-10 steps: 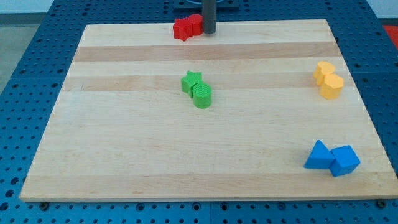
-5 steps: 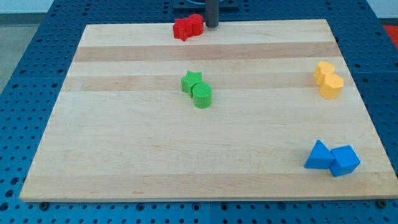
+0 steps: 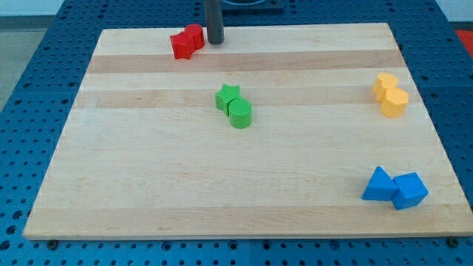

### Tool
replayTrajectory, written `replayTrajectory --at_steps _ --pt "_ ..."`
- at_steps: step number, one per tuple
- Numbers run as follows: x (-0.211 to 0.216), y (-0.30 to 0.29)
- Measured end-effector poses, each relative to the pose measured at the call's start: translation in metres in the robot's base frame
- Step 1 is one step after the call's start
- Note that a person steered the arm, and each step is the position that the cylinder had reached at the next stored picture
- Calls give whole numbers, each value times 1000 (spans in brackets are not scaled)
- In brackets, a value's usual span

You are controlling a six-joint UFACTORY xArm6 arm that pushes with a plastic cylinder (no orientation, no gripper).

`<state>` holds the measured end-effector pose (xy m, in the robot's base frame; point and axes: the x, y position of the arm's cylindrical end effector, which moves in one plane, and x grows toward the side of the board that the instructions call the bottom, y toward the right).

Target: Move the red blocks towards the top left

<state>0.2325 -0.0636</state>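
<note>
Two red blocks lie touching near the board's top edge, left of centre: a red block [image 3: 181, 46] on the left and a rounder red block [image 3: 194, 35] on the right. Their exact shapes are hard to make out. My tip [image 3: 215, 42] stands just to the right of the right red block, touching or almost touching it. The rod rises out of the view's top.
A green star [image 3: 228, 97] and a green cylinder [image 3: 240, 114] touch near the board's middle. Two yellow blocks [image 3: 390, 95] sit at the right edge. A blue triangle [image 3: 379, 185] and a blue cube [image 3: 409, 191] sit at the bottom right. The wooden board [image 3: 148, 185] lies on a blue perforated table.
My tip has moved left along the top edge, and the two red blocks have slid left with it by about a block's width and slightly down.
</note>
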Motion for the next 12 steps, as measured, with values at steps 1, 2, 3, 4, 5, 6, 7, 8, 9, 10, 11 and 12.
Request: replayTrajectory --at_steps 1,2,3,4,5,6,7,8,9,10,11,12 --pt "0 -33" --pt "0 -68" --pt "0 -70" --pt "1 -30" --pt "-4 -14" --pt "-24 -34" --pt "-41 -68" --pt "-41 -87" --pt "-41 -118" --pt "-41 -156" --pt "-41 -148" --pt "-41 -88"
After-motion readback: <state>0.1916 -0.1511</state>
